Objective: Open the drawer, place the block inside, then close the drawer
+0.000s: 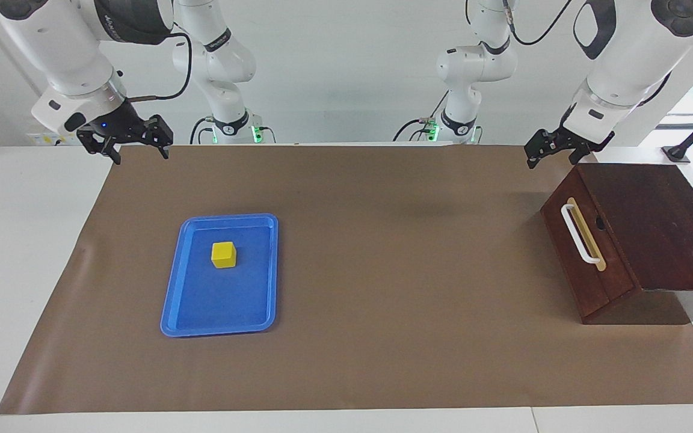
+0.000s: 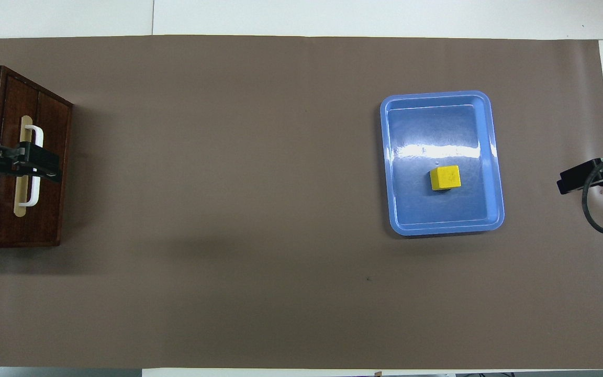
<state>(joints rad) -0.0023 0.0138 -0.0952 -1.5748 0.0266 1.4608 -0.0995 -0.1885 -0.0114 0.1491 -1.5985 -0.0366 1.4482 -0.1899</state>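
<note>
progress: nothing of the task is done yet, judging from how things lie. the drawer (image 1: pixel 587 249), a dark reddish-brown wooden front with a white bar handle (image 1: pixel 579 234) on a tan strip, sits flush in its dark wooden box (image 1: pixel 665 222) at the left arm's end of the table, fully closed; no pale interior shows.

the block (image 1: pixel 224 254), a small bright yellow cube, rests inside the flat blue plastic tray (image 1: pixel 190 313) toward the right arm's end, well apart from the drawer, on the brown paper mat (image 1: pixel 382 270).

left gripper (image 1: pixel 554 155): raised in the air over the table edge just beside the box's corner nearest the robots, fingers spread, holding nothing. in the overhead view it covers the handle, but the facing view shows it clear of it, not touching.

right gripper (image 1: pixel 139 149): up near the middle of the mat's short edge beyond the tray, fingers spread, empty; this arm waits.

left to do: pull the drawer out, pick the cube from the tray, carry it across, drop it in, push the drawer shut. all steps open.
</note>
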